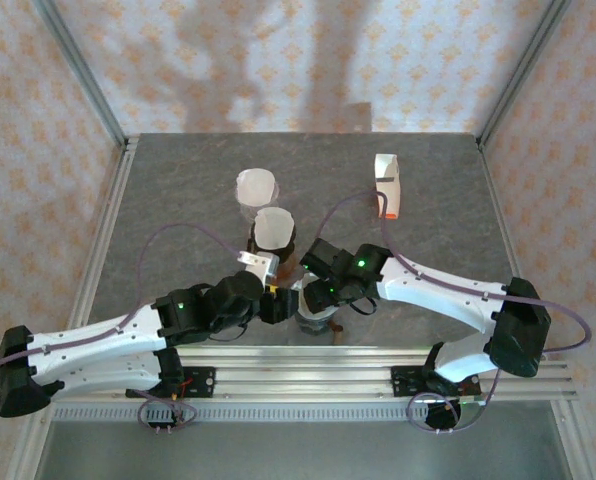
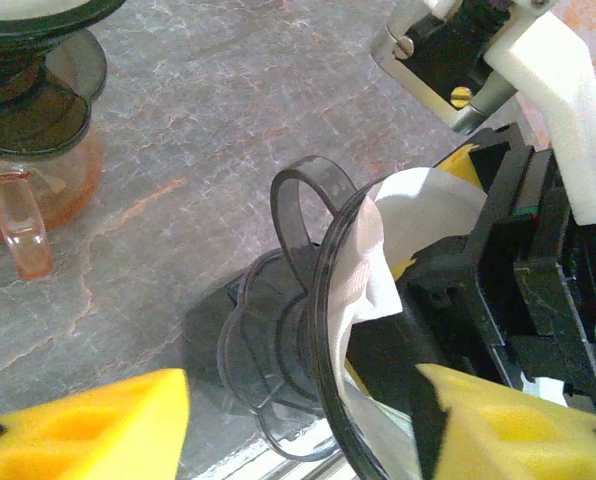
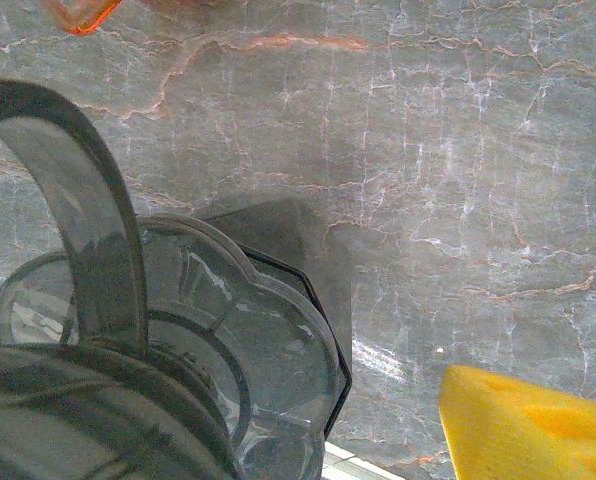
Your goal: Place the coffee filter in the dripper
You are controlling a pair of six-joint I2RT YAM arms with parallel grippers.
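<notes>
Left fingers (image 2: 78, 430) open astride dripper (image 2: 278, 340), filter (image 2: 418, 215) inside, mouth toward right fingers (image 3: 528, 420), grip unclear

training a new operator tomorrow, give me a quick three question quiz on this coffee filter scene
1. True or false: the white filter is already partly inside the grey dripper.
2. What colour is the carafe on the marble table? a) blue b) pinkish orange c) green
3. Fill in: the pads of the left tool are ___.

Key: 1 true; 2 b; 3 yellow.
</notes>
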